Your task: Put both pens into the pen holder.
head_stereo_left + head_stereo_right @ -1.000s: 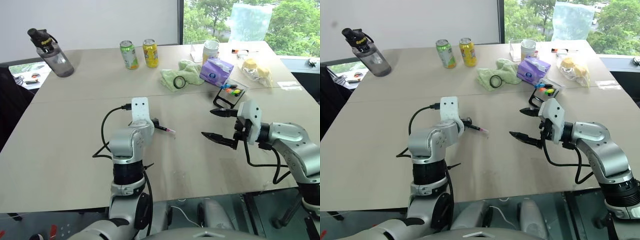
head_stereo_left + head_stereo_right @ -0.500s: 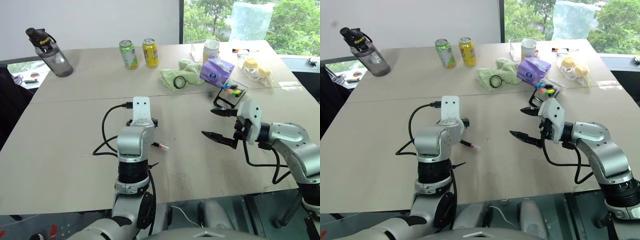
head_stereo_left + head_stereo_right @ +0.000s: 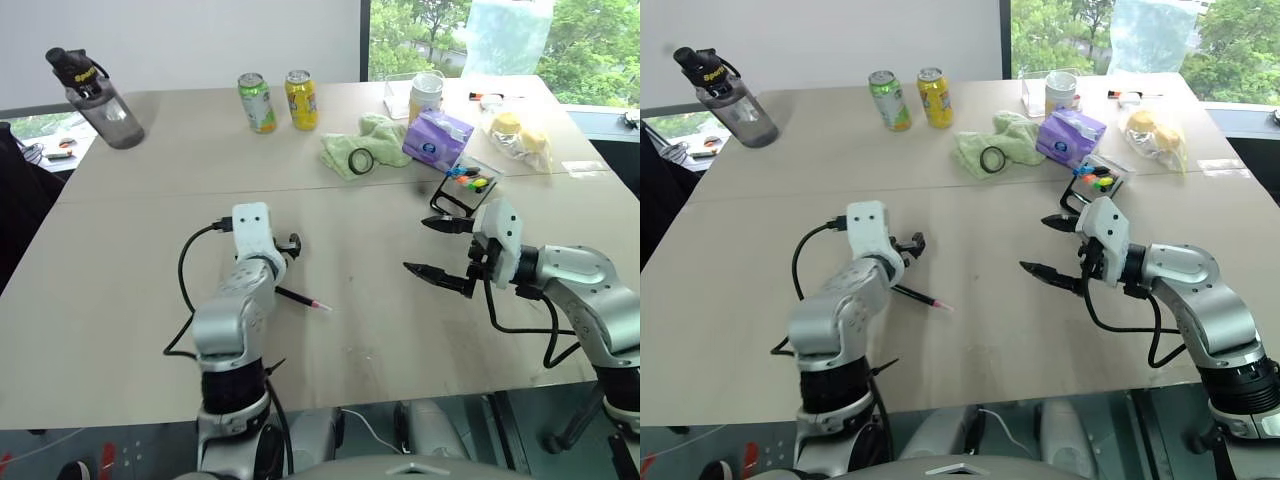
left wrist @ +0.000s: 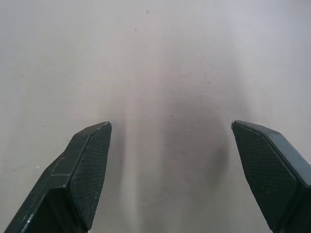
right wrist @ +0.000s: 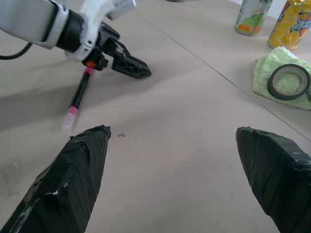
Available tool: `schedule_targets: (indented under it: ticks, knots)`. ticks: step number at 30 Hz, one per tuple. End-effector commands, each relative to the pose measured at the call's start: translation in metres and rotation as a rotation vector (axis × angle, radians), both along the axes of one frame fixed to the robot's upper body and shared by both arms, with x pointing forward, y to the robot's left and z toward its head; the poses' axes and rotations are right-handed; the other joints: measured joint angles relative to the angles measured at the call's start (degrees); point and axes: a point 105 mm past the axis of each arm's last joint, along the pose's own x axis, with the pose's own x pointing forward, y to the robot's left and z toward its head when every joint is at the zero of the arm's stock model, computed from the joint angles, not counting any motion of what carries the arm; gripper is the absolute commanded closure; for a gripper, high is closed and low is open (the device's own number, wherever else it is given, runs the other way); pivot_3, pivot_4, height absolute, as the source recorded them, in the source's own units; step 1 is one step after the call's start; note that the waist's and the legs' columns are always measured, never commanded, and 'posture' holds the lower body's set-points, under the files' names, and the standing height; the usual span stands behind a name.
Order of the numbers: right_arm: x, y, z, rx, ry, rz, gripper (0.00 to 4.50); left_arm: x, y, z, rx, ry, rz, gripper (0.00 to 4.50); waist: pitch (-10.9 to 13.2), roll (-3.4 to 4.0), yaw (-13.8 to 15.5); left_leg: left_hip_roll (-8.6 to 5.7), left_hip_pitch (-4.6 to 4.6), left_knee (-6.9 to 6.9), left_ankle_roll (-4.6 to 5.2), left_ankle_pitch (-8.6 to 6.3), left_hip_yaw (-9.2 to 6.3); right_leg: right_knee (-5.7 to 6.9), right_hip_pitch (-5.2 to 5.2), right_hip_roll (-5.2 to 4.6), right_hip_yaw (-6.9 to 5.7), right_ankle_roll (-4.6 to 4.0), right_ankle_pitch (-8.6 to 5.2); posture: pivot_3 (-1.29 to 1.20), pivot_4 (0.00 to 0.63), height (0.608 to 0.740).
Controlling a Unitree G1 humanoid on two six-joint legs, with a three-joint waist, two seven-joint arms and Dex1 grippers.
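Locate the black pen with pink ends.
The black pen with pink ends lies flat on the beige table, just beside the open left gripper, toward the robot's left of centre.

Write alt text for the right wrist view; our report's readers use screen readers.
A black pen with a pink end lies on the beige table, partly under the open left gripper. The right gripper is open, its two black fingers spread wide in the foreground. Beyond lie a green cloth with a roll of black tape and two drink cans.

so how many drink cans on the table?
2, side by side at the far side of the table: a green drink can and, to its right, a yellow drink can. Others may be hidden behind clutter.
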Motion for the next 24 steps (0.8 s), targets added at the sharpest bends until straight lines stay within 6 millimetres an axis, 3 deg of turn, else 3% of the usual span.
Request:
schedule_targets:
  ticks: [1, 5, 11, 13, 19, 24]
  knots:
    - [-0.001, 0.004, 0.007, 0.010, -0.039, 0.014, 0.06, -0.010, -0.007, 0.044, -0.133, -0.230, -0.146, 0.43, 0.0, -0.02, 0.3, -0.01, -0.20, 0.13, 0.00, 0.00, -0.11, 0.00, -0.12, -0.02, -0.03, -0.01, 0.00, 0.00, 0.150, 0.740]
    - [-0.001, 0.007, 0.006, 0.012, -0.035, 0.017, 0.06, -0.049, -0.012, 0.058, -0.164, -0.327, -0.486, 0.43, 0.0, 0.00, 0.2, -0.05, -0.31, 0.13, 0.00, 0.00, -0.10, 0.00, -0.22, -0.04, -0.08, -0.01, 0.00, 0.00, 0.150, 0.740]
    - [0.000, 0.015, 0.006, 0.025, -0.031, 0.034, 0.06, -0.073, 0.009, 0.059, -0.163, -0.295, -0.878, 0.43, 0.1, 0.06, 0.0, -0.02, -0.24, 0.06, -0.03, 0.03, -0.16, 0.04, -0.21, -0.02, -0.08, -0.06, 0.01, 0.00, 0.150, 0.740]
    - [0.002, 0.016, 0.006, 0.028, -0.033, 0.037, 0.06, -0.072, 0.016, 0.055, -0.086, -0.246, -1.019, 0.43, 0.1, 0.11, 0.0, -0.04, -0.17, 0.05, -0.02, 0.03, -0.17, 0.03, -0.12, -0.03, -0.10, -0.06, 0.01, 0.00, 0.150, 0.740]
    - [0.007, 0.016, 0.011, 0.030, -0.056, 0.021, 0.06, -0.043, 0.042, 0.042, 0.210, -0.145, -1.288, 0.43, 0.1, 0.16, 0.0, -0.07, -0.21, 0.04, -0.02, 0.03, -0.25, -0.02, -0.13, -0.05, -0.34, -0.08, 0.01, 0.00, 0.150, 0.740]
    - [0.006, 0.009, 0.010, 0.021, -0.063, -0.019, 0.06, -0.034, 0.051, 0.032, 0.395, -0.093, -1.512, 0.43, 0.1, 0.15, -0.6, -0.10, -0.37, -0.13, -0.01, 0.03, -0.24, -0.14, -0.34, -0.10, -0.37, -0.07, 0.02, 0.00, 0.150, 0.740]
